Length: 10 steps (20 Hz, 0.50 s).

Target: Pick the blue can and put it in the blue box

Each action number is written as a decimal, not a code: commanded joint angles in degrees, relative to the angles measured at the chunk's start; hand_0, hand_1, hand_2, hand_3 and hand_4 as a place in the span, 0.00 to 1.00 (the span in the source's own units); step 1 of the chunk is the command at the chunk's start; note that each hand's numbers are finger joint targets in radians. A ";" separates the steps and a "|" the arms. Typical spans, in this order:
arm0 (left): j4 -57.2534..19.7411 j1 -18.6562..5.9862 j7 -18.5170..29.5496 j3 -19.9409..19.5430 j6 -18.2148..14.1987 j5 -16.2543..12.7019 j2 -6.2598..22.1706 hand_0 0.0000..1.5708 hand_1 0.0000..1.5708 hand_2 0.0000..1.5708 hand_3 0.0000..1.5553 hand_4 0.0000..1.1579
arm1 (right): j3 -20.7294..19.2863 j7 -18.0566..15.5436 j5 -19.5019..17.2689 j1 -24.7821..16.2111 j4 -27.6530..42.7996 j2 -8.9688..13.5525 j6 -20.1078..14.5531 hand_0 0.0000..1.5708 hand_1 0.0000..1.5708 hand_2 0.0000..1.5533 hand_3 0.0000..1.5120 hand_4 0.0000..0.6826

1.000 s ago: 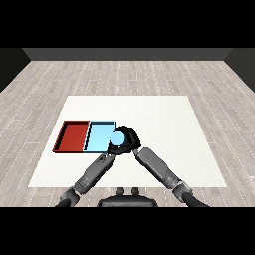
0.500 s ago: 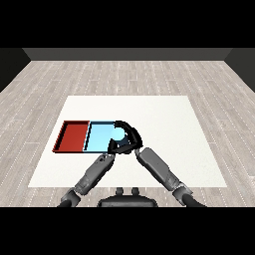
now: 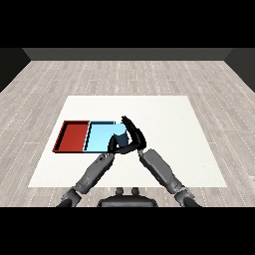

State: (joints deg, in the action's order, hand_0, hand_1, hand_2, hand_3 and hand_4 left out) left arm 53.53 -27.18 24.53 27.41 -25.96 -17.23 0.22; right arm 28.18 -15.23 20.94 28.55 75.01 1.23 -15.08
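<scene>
The blue can (image 3: pixel 119 131) is held in my left hand at the right end of the light blue tray (image 3: pixel 99 138), and its colour nearly blends with the tray floor. My right hand (image 3: pixel 134 134) is just to the right of the can, open, with its fingers stretched up and away and its thumb low near the tray's front right corner. My left hand (image 3: pixel 115 147) is at the tray's front edge, fingers round the can, holding it. It is partly overlapped by the right thumb.
The red tray (image 3: pixel 73 136) lies against the left side of the blue tray. Both sit on the left half of the white table (image 3: pixel 169 129). Grey wood floor surrounds the table.
My right hand was curled round the blue can over the tray's right end. Its fingers have since spread open, and the can is now in my left hand.
</scene>
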 commanded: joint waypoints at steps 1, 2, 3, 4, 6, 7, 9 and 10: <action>2.46 2.69 0.14 -1.61 0.38 3.88 0.49 1.00 1.00 1.00 0.97 0.98 | -2.08 3.98 -2.48 -2.07 5.02 -0.18 1.08 0.00 0.00 0.00 0.00 0.00; -1.78 -1.79 -0.54 0.09 -2.00 0.52 -0.20 1.00 1.00 1.00 0.97 0.98 | -2.37 2.04 -2.68 -4.05 5.45 0.95 3.51 0.00 0.00 0.00 0.00 0.00; -3.42 -3.20 0.75 -1.09 -1.90 1.48 -0.20 1.00 1.00 1.00 0.97 0.98 | -2.82 2.81 -1.34 -5.82 7.58 2.43 4.51 0.00 0.00 0.00 0.00 0.00; -1.64 0.51 1.74 -2.91 0.77 2.59 0.64 1.00 1.00 1.00 0.96 0.98 | -1.78 3.49 -1.96 -9.80 14.27 3.91 2.59 0.00 0.00 0.00 0.00 0.00; 1.62 4.37 1.56 -0.67 -1.59 2.94 -0.19 1.00 1.00 1.00 0.97 0.97 | -5.32 5.78 -1.09 -7.90 13.42 4.13 4.98 0.00 0.00 0.00 0.00 0.00; 0.88 3.27 1.86 1.47 -2.63 1.70 -0.20 1.00 1.00 1.00 0.97 0.97 | -7.83 5.25 0.45 -7.01 13.02 3.83 5.78 0.00 0.00 0.00 0.00 0.00; -1.61 1.16 0.94 -4.17 2.22 2.95 2.58 1.00 1.00 1.00 0.96 0.97 | -7.37 1.13 -1.75 -12.09 13.75 4.97 5.35 0.00 0.00 0.00 0.00 0.00; -6.77 -1.55 3.60 -3.05 1.15 1.41 -0.18 1.00 1.00 1.00 0.96 0.97 | -7.60 3.77 -2.38 -12.02 16.80 4.16 4.49 0.00 0.00 0.00 0.00 0.00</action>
State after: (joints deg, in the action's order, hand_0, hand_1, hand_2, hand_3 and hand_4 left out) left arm 51.31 -26.79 25.78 25.37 -25.95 -15.03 0.65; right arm 22.71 -11.51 19.48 19.44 88.27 4.91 -11.02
